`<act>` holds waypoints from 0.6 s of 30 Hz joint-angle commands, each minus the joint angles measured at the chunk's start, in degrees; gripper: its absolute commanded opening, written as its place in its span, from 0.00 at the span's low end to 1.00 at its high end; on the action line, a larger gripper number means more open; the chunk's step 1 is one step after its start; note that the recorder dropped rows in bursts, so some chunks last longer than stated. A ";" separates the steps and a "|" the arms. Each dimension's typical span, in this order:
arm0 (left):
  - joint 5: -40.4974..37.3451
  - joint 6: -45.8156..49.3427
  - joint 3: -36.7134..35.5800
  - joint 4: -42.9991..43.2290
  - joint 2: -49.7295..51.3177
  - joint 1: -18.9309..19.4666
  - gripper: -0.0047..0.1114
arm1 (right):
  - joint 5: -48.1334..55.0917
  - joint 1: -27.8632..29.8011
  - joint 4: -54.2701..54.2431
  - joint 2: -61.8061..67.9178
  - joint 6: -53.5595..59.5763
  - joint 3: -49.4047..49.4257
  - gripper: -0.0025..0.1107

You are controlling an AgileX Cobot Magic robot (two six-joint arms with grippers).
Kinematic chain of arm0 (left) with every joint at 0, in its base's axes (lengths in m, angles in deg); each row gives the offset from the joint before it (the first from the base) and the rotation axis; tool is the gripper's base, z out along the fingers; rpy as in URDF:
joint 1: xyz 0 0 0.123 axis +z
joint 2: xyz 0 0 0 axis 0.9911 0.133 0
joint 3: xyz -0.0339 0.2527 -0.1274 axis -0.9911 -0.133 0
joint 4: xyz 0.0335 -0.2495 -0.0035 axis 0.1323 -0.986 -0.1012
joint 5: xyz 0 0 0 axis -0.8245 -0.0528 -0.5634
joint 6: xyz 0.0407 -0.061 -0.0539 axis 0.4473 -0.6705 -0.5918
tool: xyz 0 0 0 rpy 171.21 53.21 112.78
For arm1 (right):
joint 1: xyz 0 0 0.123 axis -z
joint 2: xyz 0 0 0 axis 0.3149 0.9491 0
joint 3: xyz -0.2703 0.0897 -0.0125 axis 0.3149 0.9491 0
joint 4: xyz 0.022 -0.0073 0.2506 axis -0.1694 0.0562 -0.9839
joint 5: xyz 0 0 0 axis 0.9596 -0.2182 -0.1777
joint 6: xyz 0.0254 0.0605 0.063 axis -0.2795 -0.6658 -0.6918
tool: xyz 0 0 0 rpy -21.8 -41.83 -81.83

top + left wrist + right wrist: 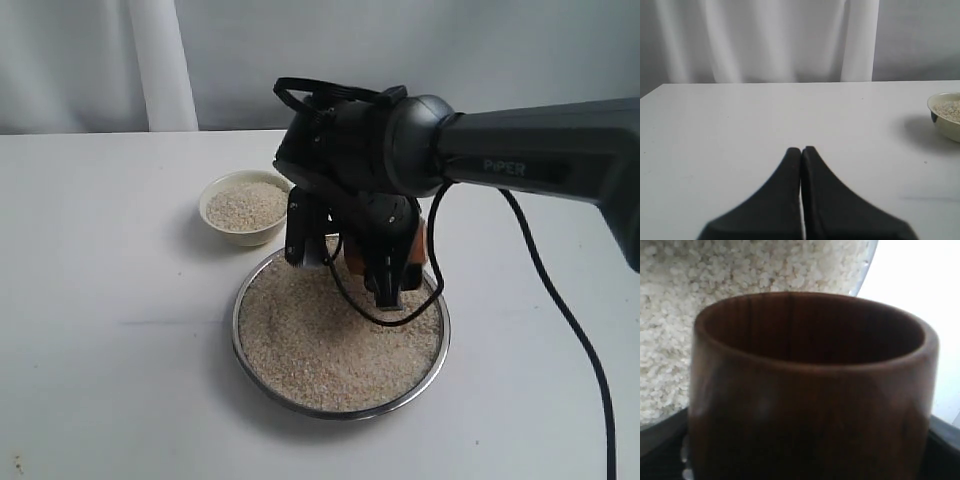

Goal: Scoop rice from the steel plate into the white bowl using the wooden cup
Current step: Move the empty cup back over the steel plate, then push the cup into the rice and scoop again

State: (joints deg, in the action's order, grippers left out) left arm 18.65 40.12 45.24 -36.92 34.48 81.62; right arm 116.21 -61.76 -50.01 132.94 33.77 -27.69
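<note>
The right gripper's [350, 272] fingers [657, 452] stand wide apart, clamped on the wall of the wooden cup [810, 390]. What shows of its dark inside holds no grains. The cup hangs low over the rice [330, 350] at the far side of the steel plate [340, 412] (touching or not, I cannot tell).

The cup is smooth and round, so digging into the packed grains could twist it in the grip. A push near the rim could also spill rice onto the table. The white bowl [245, 238], just beyond the plate, looks nearly full and may overflow.

The right arm reaches in from the right, its wrist bent steeply down. The left gripper [801, 150] sits well above bare table, its fingers pressed together on nothing.
</note>
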 commanded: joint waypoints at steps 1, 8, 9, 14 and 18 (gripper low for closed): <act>0.33 -0.22 -0.09 0.02 -0.14 -0.15 0.04 | 0.08 0.27 1.36 -0.27 -0.26 1.01 0.02; 0.33 -0.22 -0.09 0.02 -0.14 -0.15 0.04 | 0.08 0.27 1.47 -0.16 -0.26 1.01 0.02; 0.33 -0.22 -0.09 0.02 -0.14 -0.15 0.04 | 0.08 0.27 1.47 0.10 -0.26 1.01 0.02; 0.33 -0.22 -0.09 0.02 -0.14 -0.15 0.04 | 0.08 0.13 4.31 3.70 -0.43 1.01 0.02; 0.33 -0.22 -0.09 0.02 -0.14 -0.15 0.04 | 0.08 -0.11 6.61 6.71 -1.75 1.01 0.02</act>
State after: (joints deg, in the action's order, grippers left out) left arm 18.65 40.12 45.24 -36.92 34.48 81.62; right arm 116.10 -61.76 -45.16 138.34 32.70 -26.70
